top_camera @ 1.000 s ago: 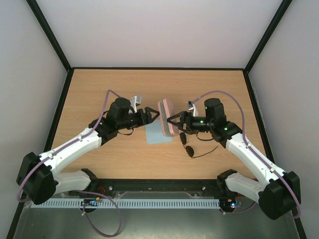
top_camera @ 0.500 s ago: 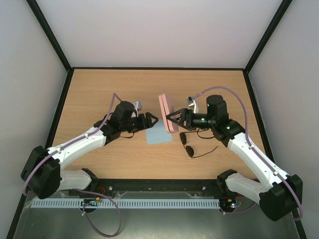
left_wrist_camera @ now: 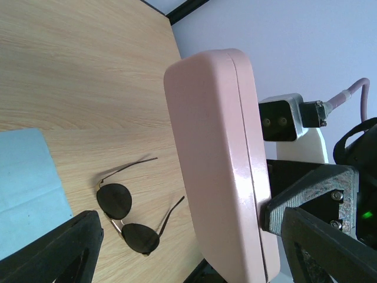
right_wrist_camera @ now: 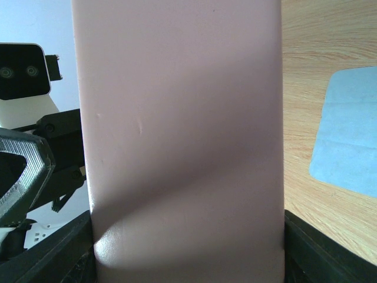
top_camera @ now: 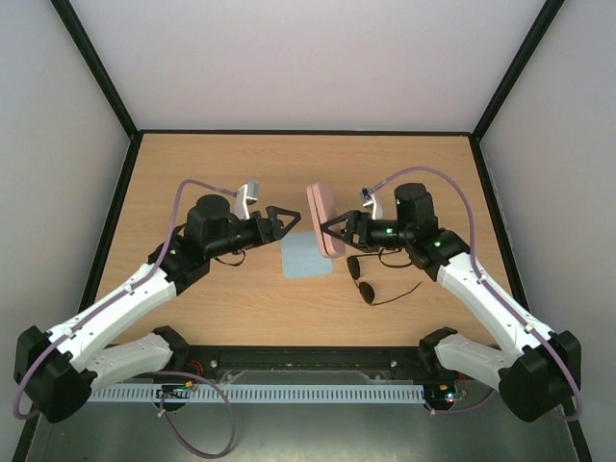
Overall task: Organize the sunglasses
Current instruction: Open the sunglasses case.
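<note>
The pink case (right_wrist_camera: pixel 177 130) overruns the right wrist view's top and bottom edges.

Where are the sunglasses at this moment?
Top view: the sunglasses lie on the table right of centre, right of the blue cloth, on the near side of the pink case in the right gripper.

Pale pink case (top_camera: pixel 322 219), plain and glossy. Light blue cloth (top_camera: pixel 303 257), plain. Dark-lensed sunglasses (top_camera: pixel 364 279), thin dark wire frame. Light tan bench (top_camera: pixel 241 164), fine wood grain, black border. Pale grey walls (top_camera: pixel 289 58), flat.
</note>
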Motion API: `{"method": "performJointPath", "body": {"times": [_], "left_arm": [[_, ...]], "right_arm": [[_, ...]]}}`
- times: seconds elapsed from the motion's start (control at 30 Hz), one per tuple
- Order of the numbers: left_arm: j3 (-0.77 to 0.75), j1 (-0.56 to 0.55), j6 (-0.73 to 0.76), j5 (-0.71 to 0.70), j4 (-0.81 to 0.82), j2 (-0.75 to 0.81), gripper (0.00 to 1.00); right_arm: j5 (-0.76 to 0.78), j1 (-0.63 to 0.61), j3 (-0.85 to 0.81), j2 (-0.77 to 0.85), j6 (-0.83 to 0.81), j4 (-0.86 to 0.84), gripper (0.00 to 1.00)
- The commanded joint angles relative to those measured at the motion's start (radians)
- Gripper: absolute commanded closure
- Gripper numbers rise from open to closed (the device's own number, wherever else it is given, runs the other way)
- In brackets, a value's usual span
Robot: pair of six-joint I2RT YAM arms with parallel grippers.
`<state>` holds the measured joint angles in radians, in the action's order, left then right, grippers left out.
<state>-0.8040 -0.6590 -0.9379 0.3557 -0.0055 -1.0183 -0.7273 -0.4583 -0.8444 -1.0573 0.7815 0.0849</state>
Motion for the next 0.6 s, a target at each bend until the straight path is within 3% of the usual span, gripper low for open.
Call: {"method": "performJointPath", "body": {"times": [0.0, 0.57], "left_arm": [[-0.033, -0.023, -0.026, -0.001, 0.017, -0.016, 0.15], [-0.124, -0.085, 0.013, -0.049, 0.013, -0.167, 0.14]], "right_arm": [[-0.008, -0.002, -0.018, -0.006, -0.023, -0.01, 0.38], [-0.002, -0.002, -0.015, 0.002, -0.053, 0.022, 0.38]]}}
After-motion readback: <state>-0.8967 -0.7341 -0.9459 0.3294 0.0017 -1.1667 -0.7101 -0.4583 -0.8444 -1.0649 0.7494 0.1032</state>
